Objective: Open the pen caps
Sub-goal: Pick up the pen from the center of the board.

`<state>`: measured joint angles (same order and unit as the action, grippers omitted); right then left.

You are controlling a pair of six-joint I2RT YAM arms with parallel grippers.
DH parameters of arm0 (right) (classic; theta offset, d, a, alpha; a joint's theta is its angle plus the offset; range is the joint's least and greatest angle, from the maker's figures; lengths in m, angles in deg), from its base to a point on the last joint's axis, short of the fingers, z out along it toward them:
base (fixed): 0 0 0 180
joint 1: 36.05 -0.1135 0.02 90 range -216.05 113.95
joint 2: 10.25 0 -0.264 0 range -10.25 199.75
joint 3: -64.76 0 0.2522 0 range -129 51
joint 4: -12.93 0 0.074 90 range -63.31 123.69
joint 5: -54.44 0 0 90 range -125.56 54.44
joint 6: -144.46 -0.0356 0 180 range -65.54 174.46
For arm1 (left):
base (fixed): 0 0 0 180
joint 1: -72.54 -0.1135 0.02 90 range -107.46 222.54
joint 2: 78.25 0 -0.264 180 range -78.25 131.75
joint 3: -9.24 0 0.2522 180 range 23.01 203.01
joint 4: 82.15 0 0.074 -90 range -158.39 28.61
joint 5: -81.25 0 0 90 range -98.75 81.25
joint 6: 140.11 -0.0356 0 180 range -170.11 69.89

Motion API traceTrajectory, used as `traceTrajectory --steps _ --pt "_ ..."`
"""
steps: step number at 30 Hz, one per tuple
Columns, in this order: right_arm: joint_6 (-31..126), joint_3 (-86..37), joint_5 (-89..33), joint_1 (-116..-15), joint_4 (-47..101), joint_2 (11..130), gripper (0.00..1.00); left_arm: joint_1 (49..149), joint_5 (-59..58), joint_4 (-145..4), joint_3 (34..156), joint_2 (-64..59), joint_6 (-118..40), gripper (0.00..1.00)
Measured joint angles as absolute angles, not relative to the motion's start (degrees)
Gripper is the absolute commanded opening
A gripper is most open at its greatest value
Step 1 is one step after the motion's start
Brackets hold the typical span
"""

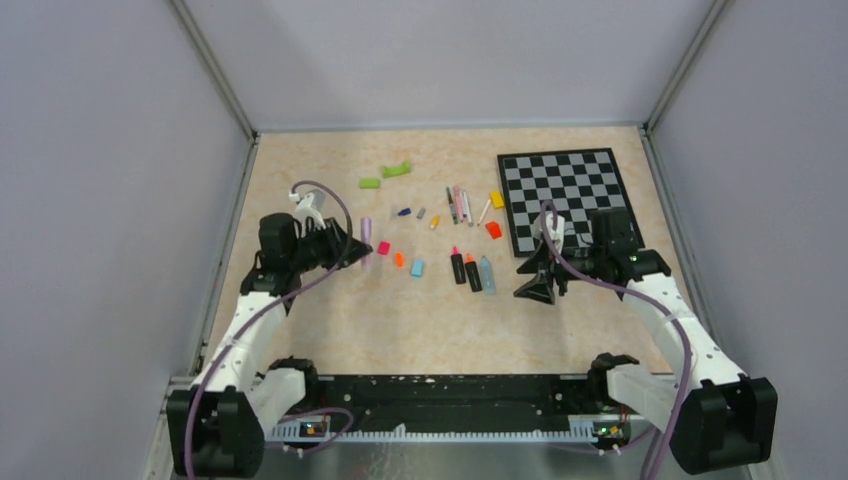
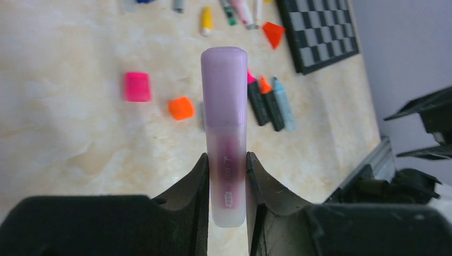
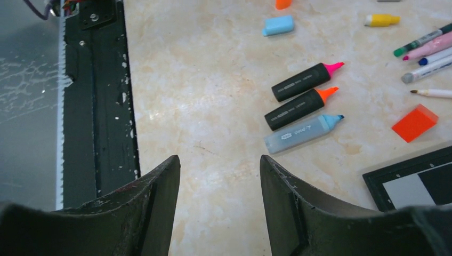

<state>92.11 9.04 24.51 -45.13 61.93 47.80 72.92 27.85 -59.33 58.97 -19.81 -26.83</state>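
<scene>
My left gripper (image 2: 226,156) is shut on a purple highlighter (image 2: 224,96). Its frosted, labelled end sits between the fingers and its opaque lilac end sticks out forward, above the table. From above, this pen (image 1: 366,232) is at the tip of the left gripper (image 1: 358,248). Loose pen caps lie beside it: pink (image 1: 384,247), orange (image 1: 399,259) and cyan (image 1: 417,267). Three uncapped highlighters (image 3: 301,82) lie side by side at mid-table. My right gripper (image 3: 219,158) hovers open and empty, just right of them.
A chessboard (image 1: 570,195) lies at the back right. Thin pens (image 1: 460,205), an orange block (image 1: 493,229) and a yellow block (image 1: 497,199) lie left of it. Green curved pieces (image 1: 397,170) sit further back. The black base rail (image 3: 98,106) runs along the near edge.
</scene>
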Motion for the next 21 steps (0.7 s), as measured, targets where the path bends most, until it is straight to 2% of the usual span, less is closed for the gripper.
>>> traceTrajectory --steps 9,16,21 --pt "97.0 9.0 28.9 -44.8 69.8 46.9 0.55 86.6 31.5 -74.9 51.1 -33.7 -12.4 0.00" --pt "97.5 9.1 32.9 -44.5 70.3 46.9 0.55 99.8 25.5 -83.9 49.7 -34.9 -6.7 0.00" --pt "96.0 11.2 35.2 -44.5 68.7 46.4 0.54 105.7 21.1 -90.4 47.7 -33.2 -4.0 0.00"
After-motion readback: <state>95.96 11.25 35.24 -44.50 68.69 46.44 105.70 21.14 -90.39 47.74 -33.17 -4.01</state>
